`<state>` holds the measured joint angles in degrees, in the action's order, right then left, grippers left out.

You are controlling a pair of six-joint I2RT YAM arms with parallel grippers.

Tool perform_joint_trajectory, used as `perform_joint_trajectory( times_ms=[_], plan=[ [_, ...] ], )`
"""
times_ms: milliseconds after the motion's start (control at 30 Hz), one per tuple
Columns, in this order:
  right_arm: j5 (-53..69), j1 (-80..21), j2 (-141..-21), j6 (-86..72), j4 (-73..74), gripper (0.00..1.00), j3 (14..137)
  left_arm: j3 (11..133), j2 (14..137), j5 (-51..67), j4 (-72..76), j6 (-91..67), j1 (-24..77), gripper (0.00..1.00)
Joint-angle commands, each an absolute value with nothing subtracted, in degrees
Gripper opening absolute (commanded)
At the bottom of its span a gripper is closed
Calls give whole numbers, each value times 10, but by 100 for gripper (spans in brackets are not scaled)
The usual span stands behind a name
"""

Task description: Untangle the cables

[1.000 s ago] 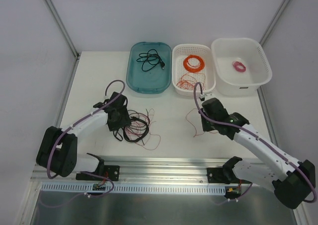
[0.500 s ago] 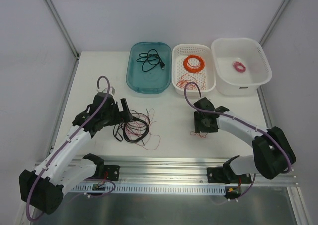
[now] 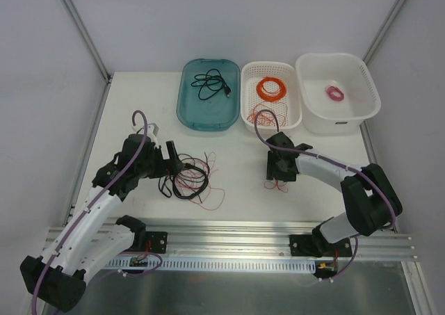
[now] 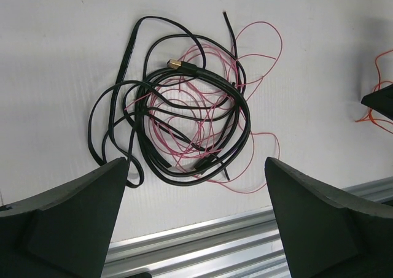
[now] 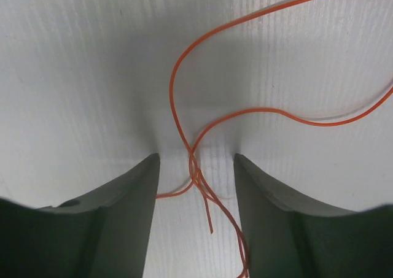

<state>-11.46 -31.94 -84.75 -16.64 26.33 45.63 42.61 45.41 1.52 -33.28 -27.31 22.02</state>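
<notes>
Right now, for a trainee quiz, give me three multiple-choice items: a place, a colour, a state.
1. Where is the pink ring coil? A teal tray B lattice basket C plain white bin
2. What colour is the wire between the right gripper's jaws? A black B orange C pink
3. The left gripper's jaws are: A shut on a cord B open above the tangle C shut, empty
Key: C, the coil lies in that bin; B, the wire there is orange; B, the jaws stand wide apart.

Two robot arms (image 3: pixel 97 204), one teal tray (image 3: pixel 201 113), two white baskets (image 3: pixel 334 126), one cable clump (image 3: pixel 186 178)
</notes>
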Motion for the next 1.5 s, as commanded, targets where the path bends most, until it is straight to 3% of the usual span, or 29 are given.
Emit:
perform_joint_trajectory(
  times_ms=[0,67,167,200,300,600,900,1200,1467],
  plan=[
    [-116,-317,-876,-186,266,52,485,428,439,16,-338,-257,215,96],
    [-116,-317,-888,-188,274,49,490,427,432,14,-339,-255,215,96],
    [-111,-317,-903,-194,278,34,487,423,422,6,-340,-255,215,97],
    [-109,-317,-905,-193,279,21,486,420,421,5,-340,-256,215,98],
    [-98,-316,-904,-191,274,1,479,414,417,4,-340,-258,215,98],
    [-64,-318,-781,-116,322,1,504,412,421,3,-341,-251,215,99],
    [-76,-316,-720,-14,465,1,730,412,437,-45,-340,-201,215,99],
    [-33,-270,-822,30,433,1,951,368,399,-36,-279,-164,215,99],
    [-24,-220,-954,-33,342,1,1020,367,395,-52,-275,-160,214,99]
  ],
)
